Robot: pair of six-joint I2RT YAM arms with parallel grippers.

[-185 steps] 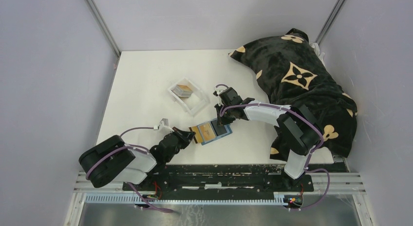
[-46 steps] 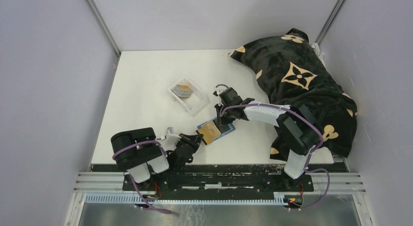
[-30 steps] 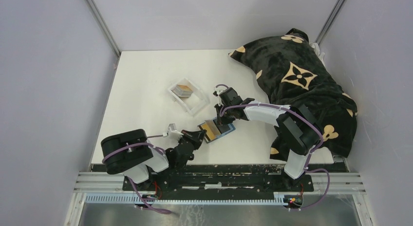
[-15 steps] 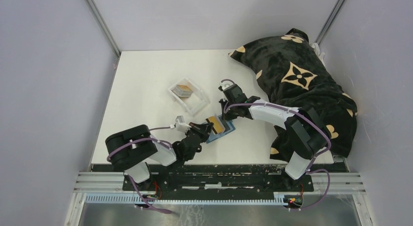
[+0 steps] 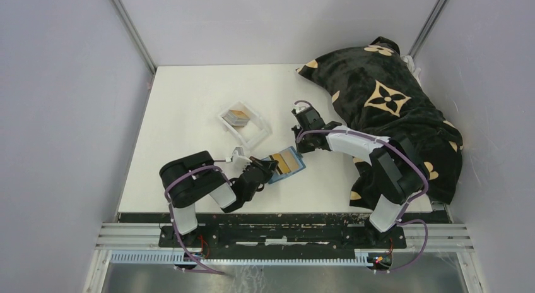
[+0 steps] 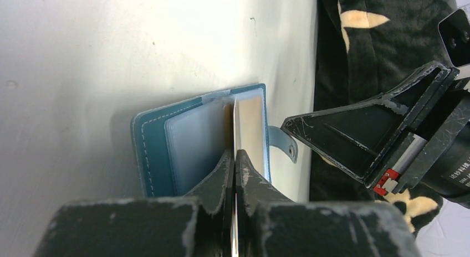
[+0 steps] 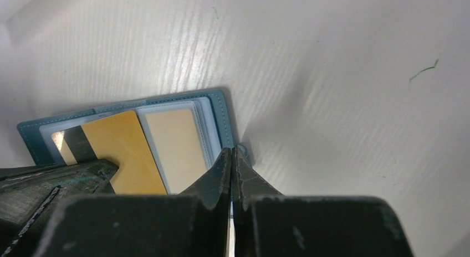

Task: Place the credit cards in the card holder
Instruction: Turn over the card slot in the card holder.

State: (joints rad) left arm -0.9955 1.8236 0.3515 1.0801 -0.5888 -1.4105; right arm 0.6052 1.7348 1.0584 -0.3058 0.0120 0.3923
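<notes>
The teal card holder (image 5: 294,170) lies open on the white table (image 5: 189,103), its clear sleeves (image 6: 194,143) facing up and a tan card (image 7: 177,146) in one sleeve. My left gripper (image 5: 269,167) is shut on a gold credit card (image 7: 116,149). That card shows edge-on (image 6: 235,118) in the left wrist view, its front end over the holder's pages. My right gripper (image 7: 231,150) is shut, with its tips at the holder's far right edge beside the snap tab (image 6: 284,144). More credit cards (image 5: 238,115) sit in a clear tray.
The clear plastic tray (image 5: 251,136) stands just behind the left gripper. A big black cushion with tan flower prints (image 5: 391,103) fills the right side of the table, close behind the right arm. Grey walls close in the table on three sides.
My left gripper has carried the gold card forward and right onto the open holder. My right gripper has moved forward and right to the holder's far right edge.
</notes>
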